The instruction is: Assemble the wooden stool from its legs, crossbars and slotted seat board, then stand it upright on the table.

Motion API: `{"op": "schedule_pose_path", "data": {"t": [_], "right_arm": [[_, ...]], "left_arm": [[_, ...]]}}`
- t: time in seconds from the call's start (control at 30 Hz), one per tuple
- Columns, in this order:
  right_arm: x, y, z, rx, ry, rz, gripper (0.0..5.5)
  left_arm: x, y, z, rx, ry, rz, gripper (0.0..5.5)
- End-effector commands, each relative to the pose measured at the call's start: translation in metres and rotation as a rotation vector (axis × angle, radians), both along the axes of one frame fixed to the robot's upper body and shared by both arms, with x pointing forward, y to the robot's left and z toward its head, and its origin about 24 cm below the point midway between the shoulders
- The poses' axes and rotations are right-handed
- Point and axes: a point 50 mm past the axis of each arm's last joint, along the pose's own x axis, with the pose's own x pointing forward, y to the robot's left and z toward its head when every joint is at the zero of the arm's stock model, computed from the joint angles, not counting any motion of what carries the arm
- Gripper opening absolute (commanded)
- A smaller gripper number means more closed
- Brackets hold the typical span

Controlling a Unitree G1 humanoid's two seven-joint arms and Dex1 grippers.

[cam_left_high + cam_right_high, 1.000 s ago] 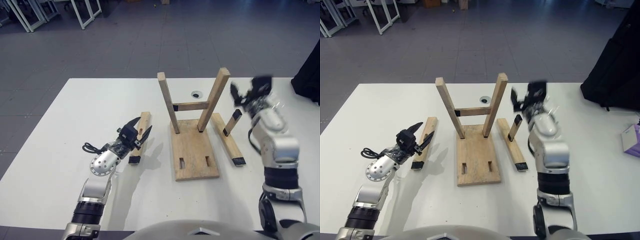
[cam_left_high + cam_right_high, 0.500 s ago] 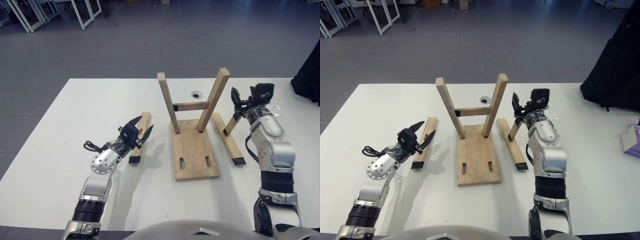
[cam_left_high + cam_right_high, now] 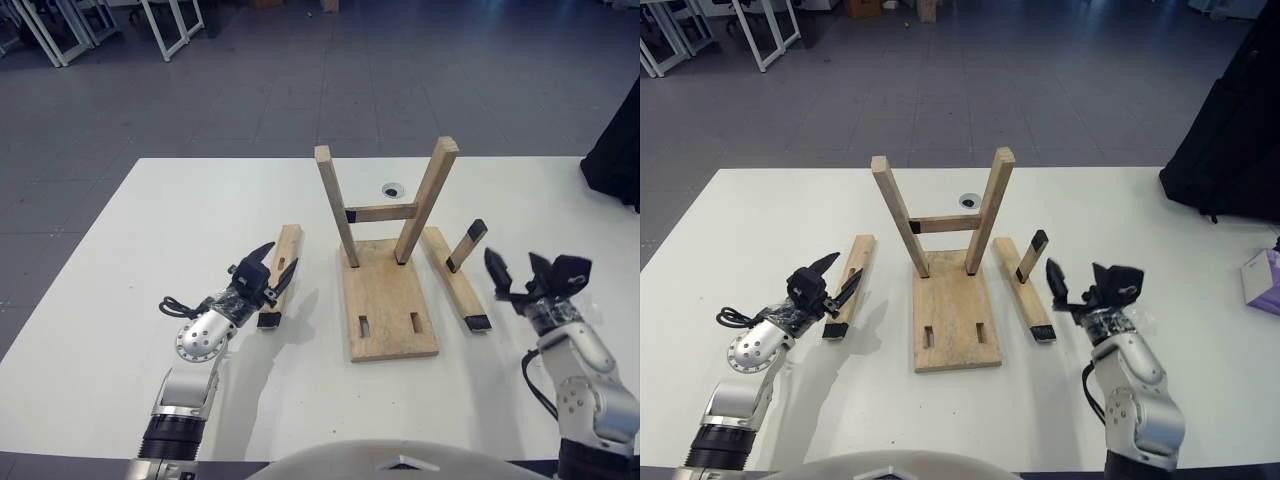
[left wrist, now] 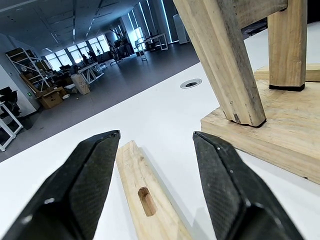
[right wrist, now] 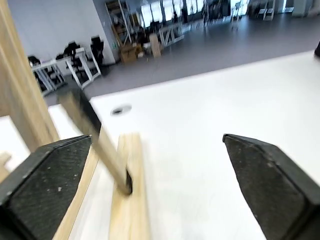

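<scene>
The slotted seat board [image 3: 390, 300] lies flat mid-table with two legs standing in its far end, joined by a crossbar [image 3: 382, 212]. A loose leg [image 3: 281, 260] lies to its left. My left gripper [image 3: 282, 255] is open just above that leg's near half, one finger [image 4: 85, 190] on each side of the leg [image 4: 150, 200]. Another leg [image 3: 455, 278] lies right of the board with a short crossbar [image 3: 465, 246] sticking up from it. My right gripper [image 3: 510, 256] is open and empty, low over the table to the right of that leg [image 5: 130, 200].
The white table [image 3: 150, 220] has a round cable hole [image 3: 392, 187] behind the standing legs. A black bag [image 3: 1230, 130] and a purple box [image 3: 1265, 275] are at the far right. Bare tabletop lies at the left and along the near edge.
My right gripper has pulled back from beside the short crossbar toward the table's near side and come lower. My left gripper has drawn slightly nearer along the loose leg.
</scene>
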Motion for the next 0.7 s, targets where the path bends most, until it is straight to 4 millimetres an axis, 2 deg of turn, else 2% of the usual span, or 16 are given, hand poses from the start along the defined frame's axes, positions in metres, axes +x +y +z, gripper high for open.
{"op": "schedule_pose_path", "data": {"t": [0.03,0.13,0.3,0.5,0.7], "right_arm": [[-0.011,0.013,-0.027,-0.076,0.189,0.092,5.11],[-0.010,0.022,-0.034,-0.106,0.248,0.131,5.11],[0.000,0.025,-0.042,-0.206,0.318,0.145,5.11],[0.013,0.026,-0.035,-0.246,0.388,0.161,5.11],[0.013,0.027,-0.027,-0.258,0.443,0.203,5.11]], "left_arm": [[-0.001,0.003,0.000,0.004,0.006,0.015,2.69],[0.000,0.003,-0.001,0.007,0.009,0.013,2.69],[0.002,0.000,-0.003,0.008,0.010,0.006,2.69],[0.000,-0.002,-0.004,0.013,0.011,0.002,2.69],[-0.002,-0.003,-0.006,0.017,0.013,0.002,2.69]]}}
